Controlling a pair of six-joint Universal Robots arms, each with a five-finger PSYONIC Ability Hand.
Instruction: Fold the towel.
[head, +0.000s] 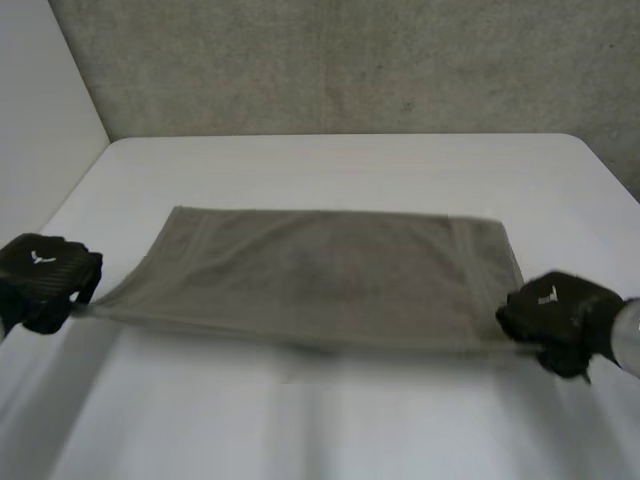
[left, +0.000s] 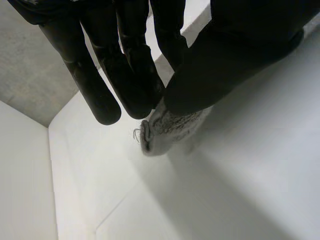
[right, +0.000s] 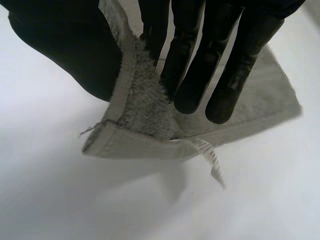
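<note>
A grey-brown towel (head: 330, 280) is stretched wide across the white table (head: 340, 160), its near edge lifted and pulled taut between both hands. My left hand (head: 45, 275) pinches the near left corner (left: 167, 129) between thumb and fingers. At the other end my right hand (head: 555, 315) is shut on the near right corner (right: 145, 120), where a small care label (right: 210, 160) hangs down. The far edge of the towel still lies on the table.
The table's back edge meets a grey wall (head: 350, 60). A light side wall (head: 40, 110) stands at the left. Bare tabletop lies in front of the towel and behind it.
</note>
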